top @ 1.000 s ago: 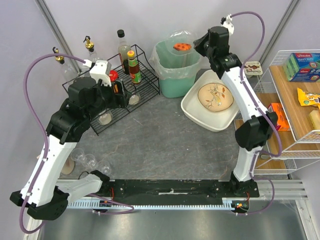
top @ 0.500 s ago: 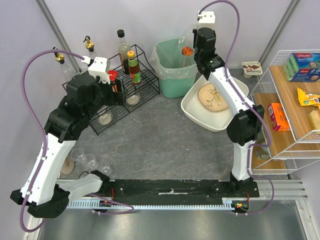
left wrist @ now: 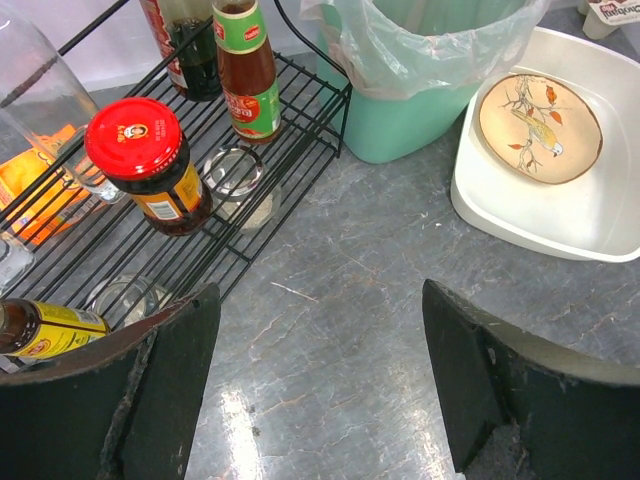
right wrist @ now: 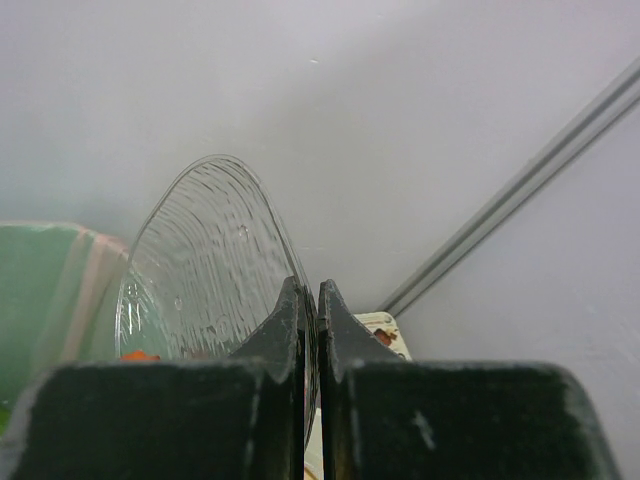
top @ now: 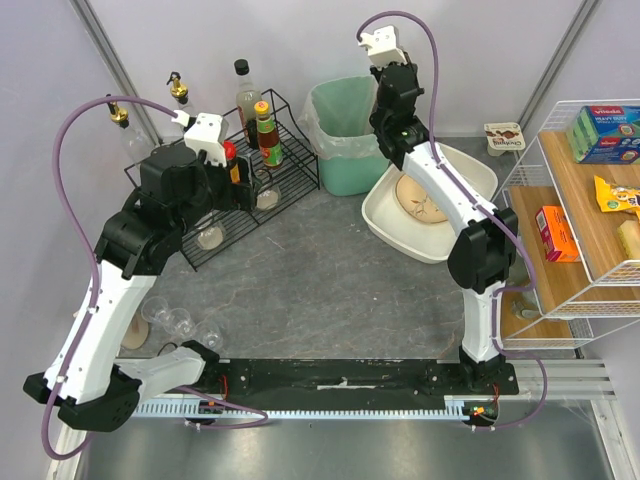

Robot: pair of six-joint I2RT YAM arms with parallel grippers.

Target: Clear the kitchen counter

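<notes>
The kitchen counter (top: 320, 290) is dark grey mottled stone; it also shows in the left wrist view (left wrist: 330, 300). My right gripper (right wrist: 310, 300) is shut on the rim of a clear ribbed glass plate (right wrist: 200, 270), held on edge high above the green lined bin (top: 345, 140). An orange scrap (right wrist: 135, 355) shows at the plate's low edge. In the top view the right gripper (top: 385, 105) is over the bin's right rim. My left gripper (left wrist: 320, 380) is open and empty above bare counter, beside the black wire rack (left wrist: 250, 250).
A white tub (top: 440, 240) holds a bird-pattern plate (left wrist: 540, 115). The rack holds a red-lidded jar (left wrist: 135, 140), sauce bottles (left wrist: 245, 65) and glasses. Several clear glasses (top: 180, 320) stand at the near left. A wire shelf with packets (top: 590, 200) is at the right.
My right wrist turned, tipping the glass plate on edge over the bin. The orange food on it is no longer seen from above. The left arm barely moved.
</notes>
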